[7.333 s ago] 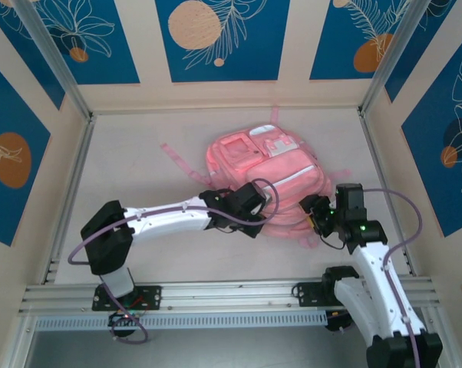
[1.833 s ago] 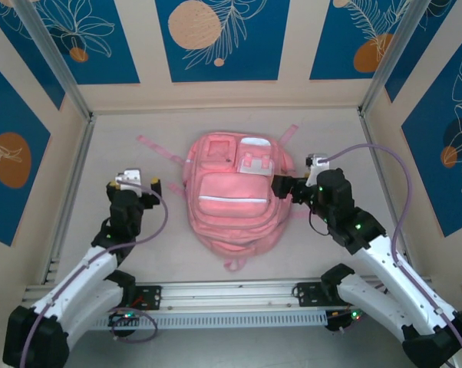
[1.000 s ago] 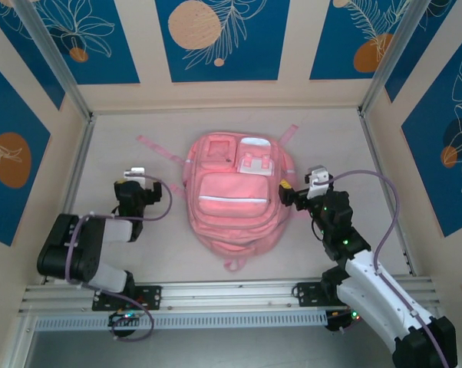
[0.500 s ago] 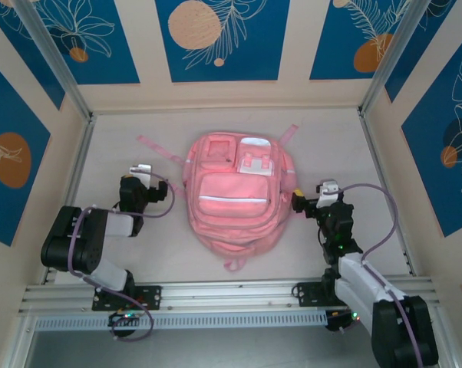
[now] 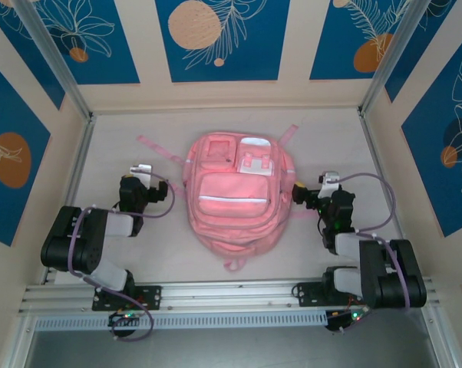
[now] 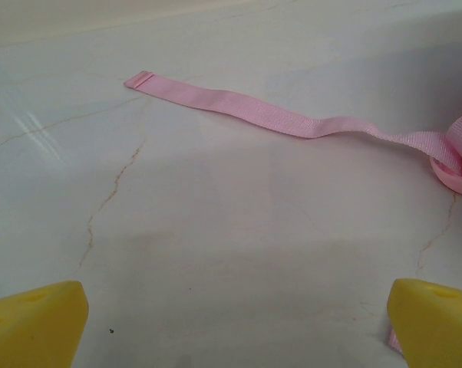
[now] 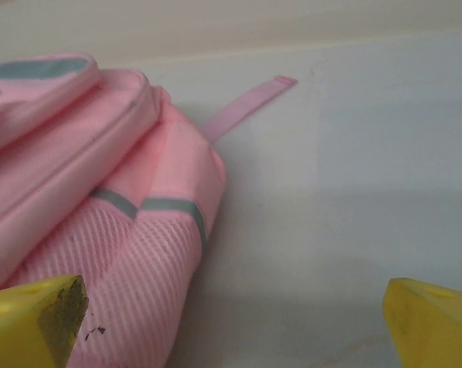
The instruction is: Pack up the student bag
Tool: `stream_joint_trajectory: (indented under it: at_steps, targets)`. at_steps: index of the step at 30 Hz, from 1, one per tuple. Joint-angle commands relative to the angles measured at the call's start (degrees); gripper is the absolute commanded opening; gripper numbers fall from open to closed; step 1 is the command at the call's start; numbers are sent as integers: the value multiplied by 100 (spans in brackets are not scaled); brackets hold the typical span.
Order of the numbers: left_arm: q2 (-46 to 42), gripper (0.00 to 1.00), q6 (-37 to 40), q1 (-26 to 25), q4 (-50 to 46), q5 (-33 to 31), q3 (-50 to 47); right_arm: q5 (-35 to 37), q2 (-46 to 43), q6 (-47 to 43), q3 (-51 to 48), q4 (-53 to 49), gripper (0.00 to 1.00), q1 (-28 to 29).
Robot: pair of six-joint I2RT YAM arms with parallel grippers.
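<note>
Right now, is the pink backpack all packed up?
Looks done, or nearly: the student bag lies flat, front up, on the table, and its front pockets look shut. In hand: nothing. The left gripper and right gripper are open on either side of it. Left: maybe nothing, though I cannot see inside the bag.

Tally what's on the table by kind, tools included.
Pink backpack: 1
Tools: 2, the left tool and the right tool, both open and holding nothing
Total: 3
</note>
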Motion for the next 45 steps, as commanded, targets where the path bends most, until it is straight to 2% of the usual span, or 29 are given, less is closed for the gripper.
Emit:
stream_joint_trajectory:
  at_steps: [1, 4, 5, 7, 9, 11, 14, 19, 20, 21, 24, 32, 45]
  targets:
    - [-6, 100, 43, 92, 101, 145, 120, -575, 673, -224, 127, 1163, 99, -127]
    - [-10, 100, 42, 97, 97, 153, 119, -760, 1911, -19, 35, 2783, 99, -271]
    - [-6, 100, 42, 93, 94, 162, 120, -784, 1809, 6, 79, 2516, 99, -312]
    - [-9, 100, 43, 105, 84, 170, 128, -726, 1288, 46, 691, 613, 99, -406]
    - [-9, 100, 40, 111, 84, 181, 129, -921, 1590, 129, 1093, 355, 99, -470]
    - [-9, 100, 31, 111, 74, 203, 133, -594, 1489, -29, 1239, -111, 99, -281]
    - [-9, 100, 34, 119, 76, 213, 129, -260, 1479, -139, 1263, -166, 99, -88]
    - [-9, 100, 34, 119, 75, 219, 122, -279, 1516, -192, 1348, -276, 99, -54]
    - [-15, 100, 29, 119, 75, 221, 119, -373, 1499, -206, 1355, -328, 99, -71]
    - [-17, 100, 34, 119, 84, 215, 120, -758, 1511, -287, 1342, -273, 99, -123]
    - [-18, 100, 34, 119, 90, 224, 120, -980, 1512, -343, 1307, -219, 99, -160]
    - [7, 100, 13, 347, -22, 930, 181, -1048, 1521, -283, 1347, -266, 99, -224]
    - [21, 100, -48, 382, -94, 891, 234, -1094, 1538, -263, 1371, -284, 99, -267]
